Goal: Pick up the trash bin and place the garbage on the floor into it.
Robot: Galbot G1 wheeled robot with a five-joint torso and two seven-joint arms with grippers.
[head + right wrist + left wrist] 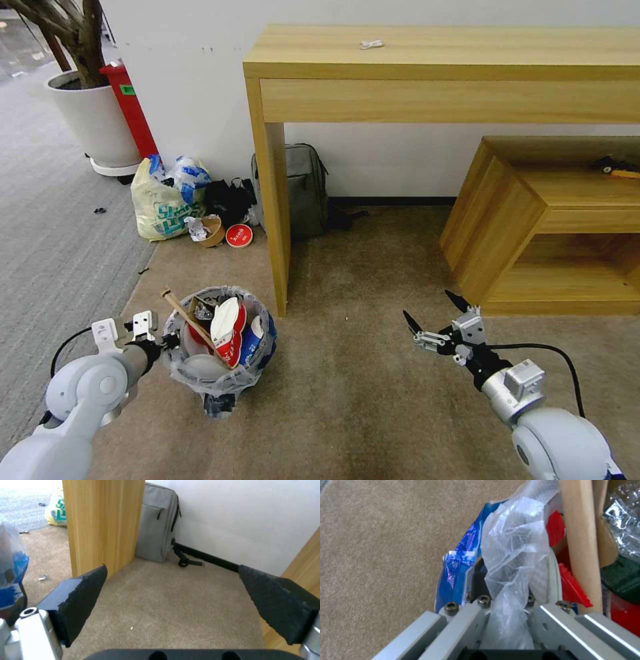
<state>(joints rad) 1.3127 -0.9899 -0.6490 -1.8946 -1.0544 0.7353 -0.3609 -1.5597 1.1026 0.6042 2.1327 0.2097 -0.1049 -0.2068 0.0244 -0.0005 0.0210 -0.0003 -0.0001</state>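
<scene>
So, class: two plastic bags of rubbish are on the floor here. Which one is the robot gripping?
The translucent bag lining the trash bin; the left gripper pinches its rim. The yellowish tied bag sits untouched by the wall.

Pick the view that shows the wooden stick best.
Head view: the whole wooden stick slants out of the trash bin, leaning at the rim near the left gripper. Left wrist view shows a close stretch. Right wrist view catches the bin's edge.

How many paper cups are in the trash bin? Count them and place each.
2. The red-white paper cup stands centrally in the trash bin, beside the wooden stick; the blue-white paper cup is right of it, by the rim. More may be hidden.
</scene>
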